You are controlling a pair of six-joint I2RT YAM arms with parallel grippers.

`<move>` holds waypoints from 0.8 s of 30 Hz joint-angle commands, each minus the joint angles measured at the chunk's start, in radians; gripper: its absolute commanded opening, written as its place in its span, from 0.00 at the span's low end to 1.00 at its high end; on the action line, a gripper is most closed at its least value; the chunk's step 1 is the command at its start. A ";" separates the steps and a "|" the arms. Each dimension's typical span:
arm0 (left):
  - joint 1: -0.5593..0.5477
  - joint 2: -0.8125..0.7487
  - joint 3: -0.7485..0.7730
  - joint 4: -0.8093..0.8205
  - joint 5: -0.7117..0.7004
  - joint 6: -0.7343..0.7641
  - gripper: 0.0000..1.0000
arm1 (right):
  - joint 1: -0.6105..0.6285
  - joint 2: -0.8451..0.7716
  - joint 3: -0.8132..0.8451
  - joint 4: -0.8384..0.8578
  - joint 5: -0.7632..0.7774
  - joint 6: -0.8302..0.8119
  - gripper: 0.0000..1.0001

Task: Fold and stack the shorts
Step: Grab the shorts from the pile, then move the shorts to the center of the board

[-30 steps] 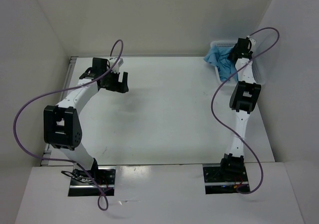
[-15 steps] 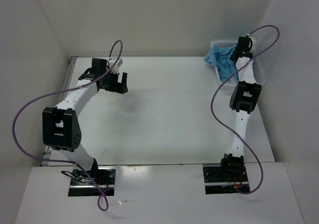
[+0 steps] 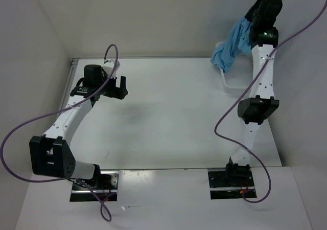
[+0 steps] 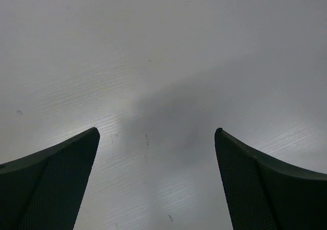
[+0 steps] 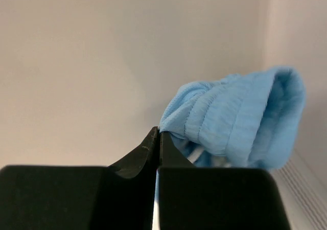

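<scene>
Now right jaws pinching shorts (image 3: 232,47) aloft; left jaws spread over table (image 3: 168,117).

Light blue shorts amid white, black and purple.
The shorts (image 3: 232,47), upper right of the top view, are plain light blue. The table (image 3: 168,117) is white and the cables (image 3: 215,130) purple. The left arm (image 3: 69,120) and right arm (image 3: 261,76) are white with black joints. The fingers (image 4: 56,184) of the left gripper (image 4: 157,130) are black, finely meshed.

L arm (image 3: 69,118), R arm (image 3: 261,71): white links, blk joints, purple cables (image 3: 215,130) (loose loops), textured end effector fingers (image 4: 51,184).
</scene>
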 commanded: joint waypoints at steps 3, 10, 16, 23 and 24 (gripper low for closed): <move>0.003 -0.124 -0.060 0.081 -0.022 0.004 1.00 | 0.128 -0.219 0.150 0.100 -0.101 0.011 0.00; 0.003 -0.216 -0.106 0.124 -0.071 0.004 1.00 | 0.434 -0.273 0.132 0.143 -0.210 0.041 0.00; 0.003 -0.264 -0.124 0.156 -0.134 0.004 1.00 | 0.598 -0.199 -0.042 0.162 -0.207 0.072 0.00; 0.041 -0.334 -0.166 0.176 -0.219 0.004 1.00 | 0.598 -0.176 -0.263 0.162 -0.217 0.032 0.51; 0.055 -0.344 -0.166 0.163 -0.219 0.004 1.00 | 0.598 -0.193 -0.328 0.172 -0.236 0.000 0.60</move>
